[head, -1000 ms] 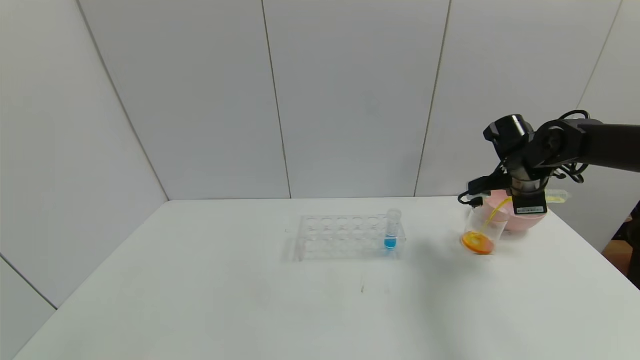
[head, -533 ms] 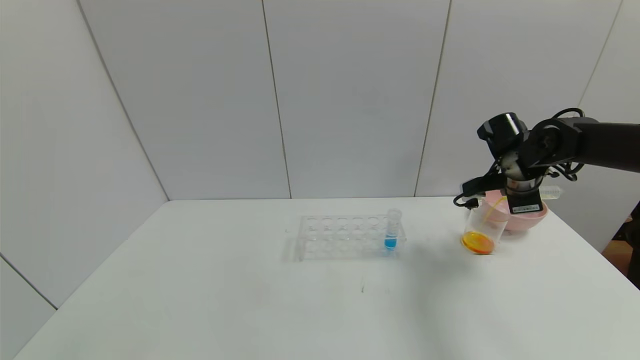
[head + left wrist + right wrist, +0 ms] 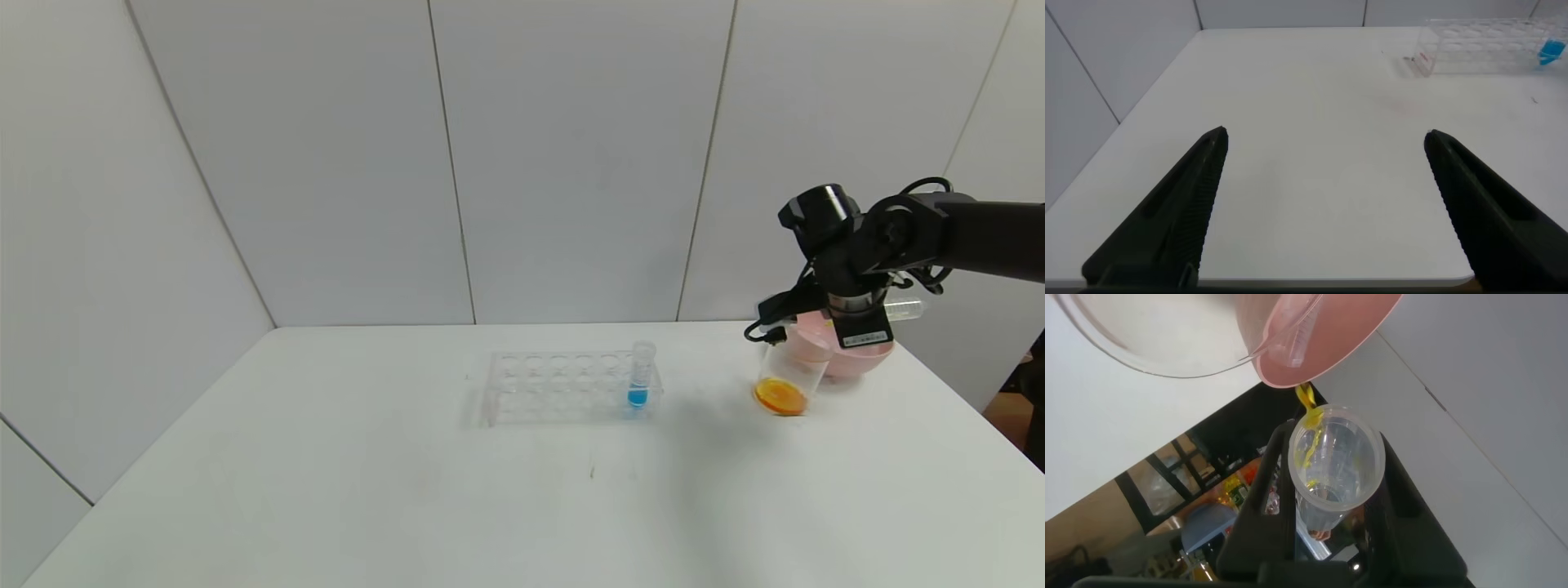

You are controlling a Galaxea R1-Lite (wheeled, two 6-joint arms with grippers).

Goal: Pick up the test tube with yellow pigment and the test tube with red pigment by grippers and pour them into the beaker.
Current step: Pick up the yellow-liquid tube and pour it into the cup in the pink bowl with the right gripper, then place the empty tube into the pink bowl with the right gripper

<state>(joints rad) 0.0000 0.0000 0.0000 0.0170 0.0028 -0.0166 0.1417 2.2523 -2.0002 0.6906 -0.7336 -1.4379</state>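
White table point(image 3: 408, 490), grey panelled walls behind, and over at the far right the right gripper point(image 3: 1327, 498) hangs above the beaker point(image 3: 788, 377), clamped on the test tube with yellow pigment point(image 3: 1337, 467), which lies about level (only a yellow smear at its lip, the rest looks drained). The beaker stands just in front of the pink bowl point(image 3: 857, 355) with orange liquid pooled in its bottom. Mid-table, the clear rack point(image 3: 563, 385) holds a blue tube point(image 3: 641, 376), and the left gripper point(image 3: 1323, 204) sits spread wide over the near-left table edge.

right end effector point(image 3: 849, 314) hiding pink bowl's point(image 3: 849, 359) rim, tube point(image 3: 904, 309) mouth hidden
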